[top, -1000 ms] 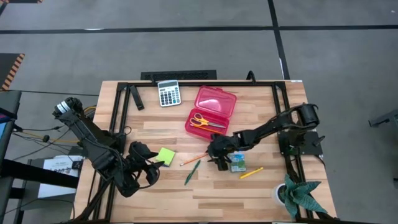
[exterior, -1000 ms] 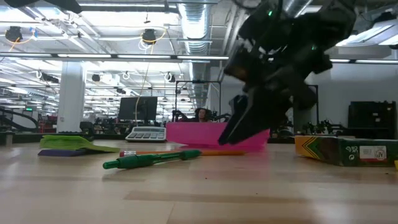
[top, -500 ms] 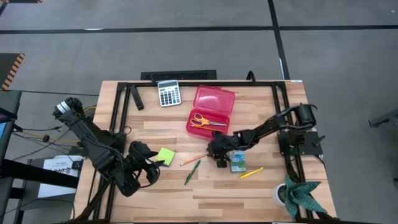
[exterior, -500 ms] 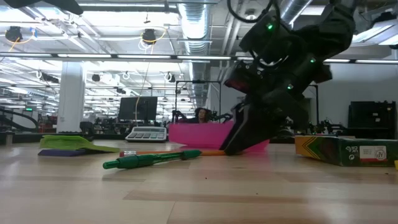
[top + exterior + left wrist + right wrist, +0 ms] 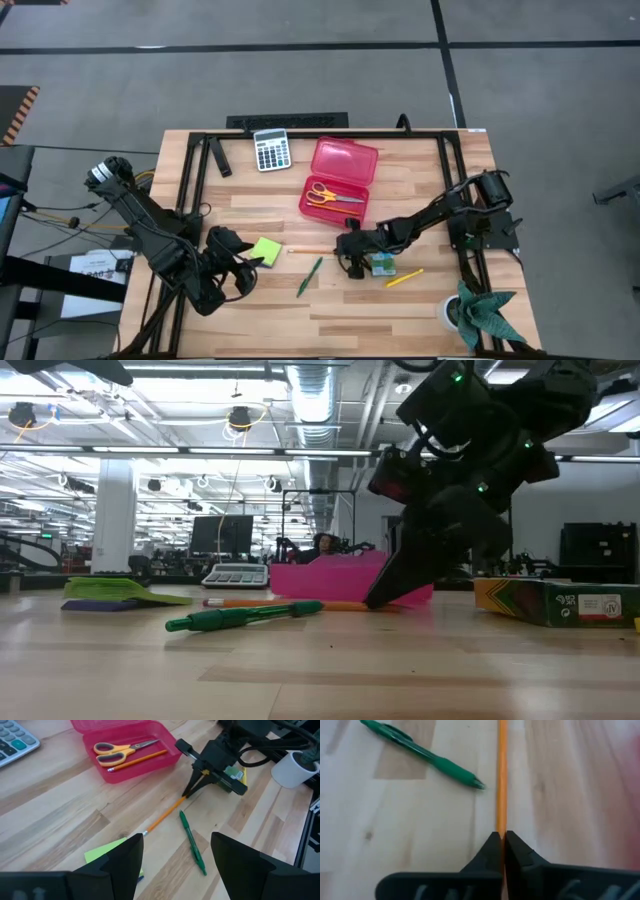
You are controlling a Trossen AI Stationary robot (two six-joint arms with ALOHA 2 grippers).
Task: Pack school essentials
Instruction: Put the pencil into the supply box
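Right gripper: fingers pinched on one end of the orange pencil, tips at the table.
Green pen: lying just beside that pencil, ahead of the fingers.
Green-blue carton: just beside the right gripper.
Left gripper: fingers spread wide, nothing between them, near the lime-green sticky-note pad.

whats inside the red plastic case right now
The open red translucent plastic case holds yellow-handled scissors and one orange pencil lying beside them. Nothing else shows inside; the case floor under the scissors is covered.
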